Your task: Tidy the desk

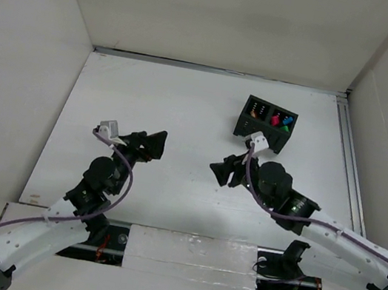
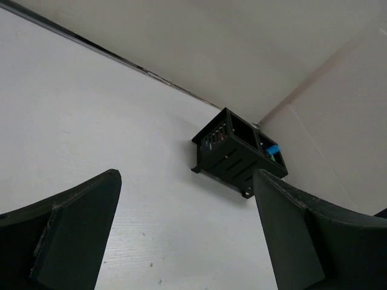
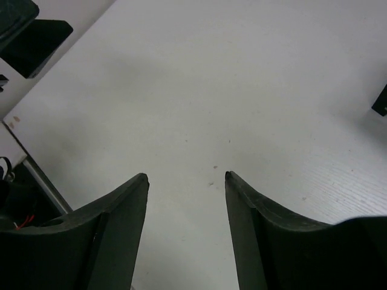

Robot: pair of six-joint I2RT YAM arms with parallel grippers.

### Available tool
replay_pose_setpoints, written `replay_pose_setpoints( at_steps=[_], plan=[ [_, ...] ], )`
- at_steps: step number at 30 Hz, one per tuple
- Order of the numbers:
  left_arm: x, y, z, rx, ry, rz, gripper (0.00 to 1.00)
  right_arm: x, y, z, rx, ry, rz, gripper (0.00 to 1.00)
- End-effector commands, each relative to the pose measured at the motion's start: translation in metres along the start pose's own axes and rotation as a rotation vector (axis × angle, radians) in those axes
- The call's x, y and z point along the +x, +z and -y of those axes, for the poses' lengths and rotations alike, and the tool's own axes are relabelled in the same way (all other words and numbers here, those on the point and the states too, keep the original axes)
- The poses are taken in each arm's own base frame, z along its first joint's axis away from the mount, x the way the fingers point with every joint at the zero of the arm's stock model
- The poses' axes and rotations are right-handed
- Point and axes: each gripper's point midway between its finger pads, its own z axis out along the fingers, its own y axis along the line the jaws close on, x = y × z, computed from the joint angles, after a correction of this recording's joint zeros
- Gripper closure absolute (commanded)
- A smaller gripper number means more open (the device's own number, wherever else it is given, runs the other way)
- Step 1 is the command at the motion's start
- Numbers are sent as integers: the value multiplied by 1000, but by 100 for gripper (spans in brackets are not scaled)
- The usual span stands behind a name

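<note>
The desk (image 1: 186, 106) is a flat white tabletop walled by white panels, with a metal rail (image 1: 347, 161) along its right edge. My left gripper (image 1: 155, 143) is open and empty, hovering over the desk left of centre; in the left wrist view (image 2: 186, 175) its jaws stand wide apart over bare desk. My right gripper (image 1: 219, 170) is open and empty near the centre, pointing left; in the right wrist view (image 3: 186, 176) nothing is between its fingers.
A small black two-compartment organizer box (image 1: 265, 123) stands at the back right, holding small coloured items; it also shows in the left wrist view (image 2: 239, 151). The left gripper's fingers (image 3: 24, 36) show at the top left of the right wrist view.
</note>
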Motion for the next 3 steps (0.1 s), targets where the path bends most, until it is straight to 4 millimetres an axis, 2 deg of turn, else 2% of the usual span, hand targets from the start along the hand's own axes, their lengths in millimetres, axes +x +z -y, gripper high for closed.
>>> replay_pose_setpoints(
  at_steps=[1,3],
  plan=[
    [-2,-1,11,59,-39,13,13,-27,-2,-6,-4,16,82,40],
    [1,0,6,40,-36,8,12,-20,3,-4,18,5,36,39]
  ],
)
